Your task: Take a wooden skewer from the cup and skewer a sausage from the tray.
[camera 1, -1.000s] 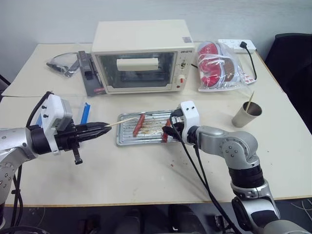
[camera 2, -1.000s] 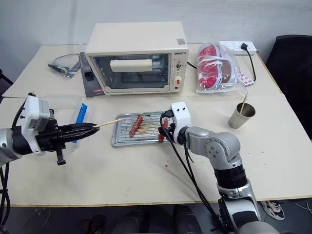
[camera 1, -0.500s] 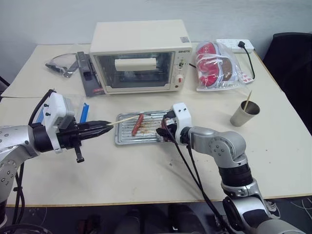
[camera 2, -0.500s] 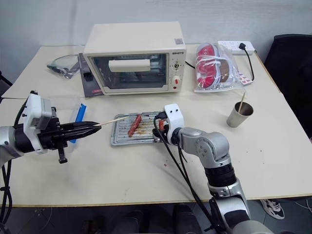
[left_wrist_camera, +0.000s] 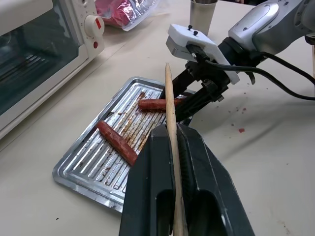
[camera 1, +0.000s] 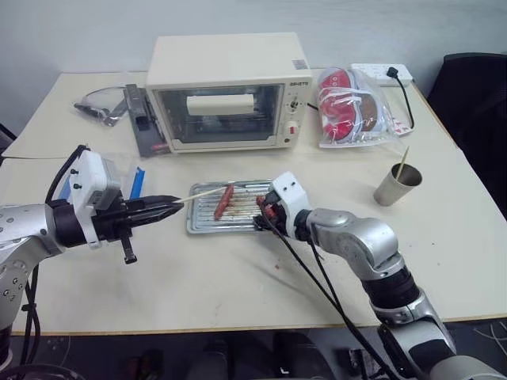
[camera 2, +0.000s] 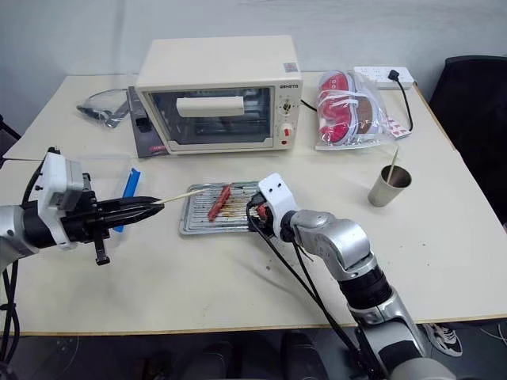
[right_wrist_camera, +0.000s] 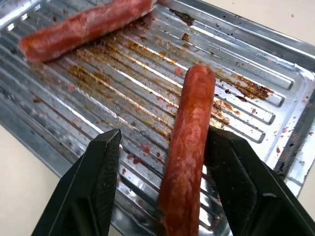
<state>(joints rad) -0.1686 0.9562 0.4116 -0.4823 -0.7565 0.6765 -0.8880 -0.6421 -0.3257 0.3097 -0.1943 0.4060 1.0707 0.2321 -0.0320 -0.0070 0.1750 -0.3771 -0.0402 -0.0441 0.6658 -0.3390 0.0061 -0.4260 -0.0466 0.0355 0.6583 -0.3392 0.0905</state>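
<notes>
Left arm reaches in from the left, forearm about level; left gripper (camera 1: 176,207) points right toward the table's middle, fingers clamped together on the wooden skewer (left_wrist_camera: 172,147). Right arm bends at the elbow and angles in toward centre, wrist tilted down; right gripper (camera 2: 255,214) has its fingers (right_wrist_camera: 96,182) spread, one on each side of a sausage (right_wrist_camera: 187,152).

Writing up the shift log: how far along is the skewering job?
Done: the wooden skewer is out of the cup and clamped in the shut left pincer, tip over the tray. In hand: the right pincer straddles one sausage in the tray. Left: gripping that sausage and pushing the skewer through it; no sausage is pierced yet.
</notes>
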